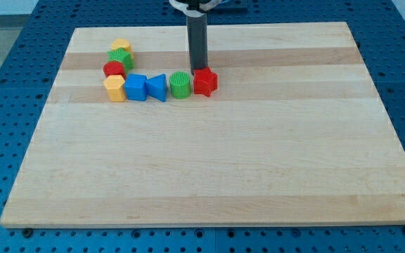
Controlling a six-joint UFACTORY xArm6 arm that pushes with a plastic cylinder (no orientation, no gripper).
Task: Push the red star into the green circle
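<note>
The red star (205,82) lies on the wooden board (209,169), near the view's top centre. The green circle (180,85) sits just to its left, touching it or nearly so. My tip (198,69) stands at the star's upper left edge, right behind it and close to the circle's upper right.
To the circle's left lie a blue triangle (157,87), a blue block (136,87) and a yellow hexagon (115,88) in a row. Above them cluster a red block (114,69), a green block (121,57) and a yellow block (121,46).
</note>
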